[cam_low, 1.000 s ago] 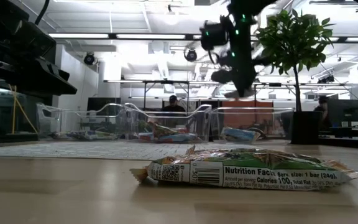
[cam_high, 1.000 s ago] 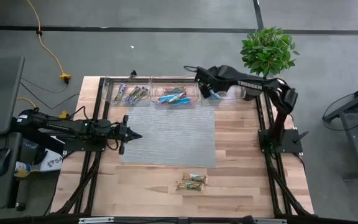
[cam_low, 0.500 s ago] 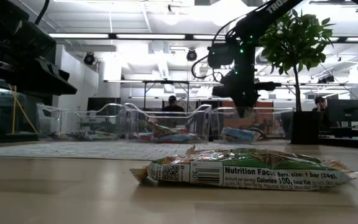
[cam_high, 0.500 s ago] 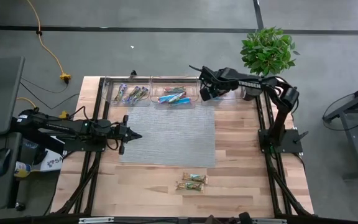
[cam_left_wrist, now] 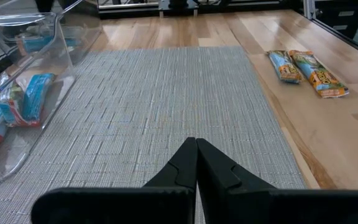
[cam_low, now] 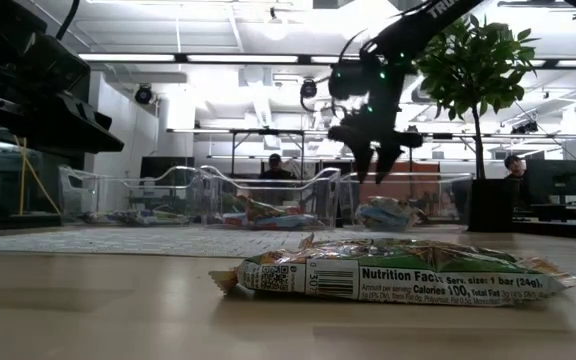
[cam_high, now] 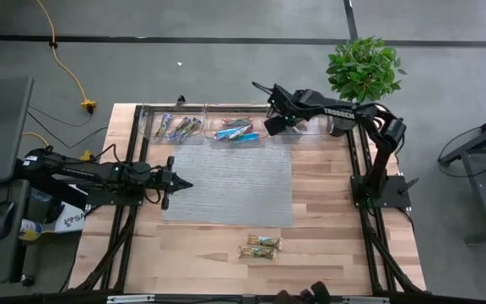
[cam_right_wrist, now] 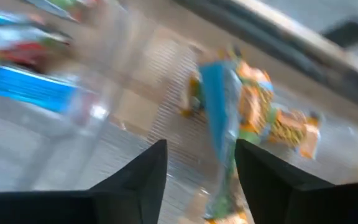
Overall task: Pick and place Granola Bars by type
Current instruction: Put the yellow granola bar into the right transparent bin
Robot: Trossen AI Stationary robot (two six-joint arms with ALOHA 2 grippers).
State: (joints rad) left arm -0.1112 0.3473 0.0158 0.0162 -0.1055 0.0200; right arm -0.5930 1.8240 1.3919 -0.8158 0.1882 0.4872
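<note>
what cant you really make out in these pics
- Bars in the left clear bin: too small in the high view to tell types.
- Bar under the right gripper: right wrist view is motion-blurred; label unreadable.
- Second loose bar: hidden behind the near bar in the low view.

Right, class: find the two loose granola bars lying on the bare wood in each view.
High view: two loose granola bars on wood, below the grey mat.
Low view: close foreground, mat behind.
Left wrist view: on wood beside the mat.
Right wrist view: not in it.
Shared landmark: the mat.
</note>
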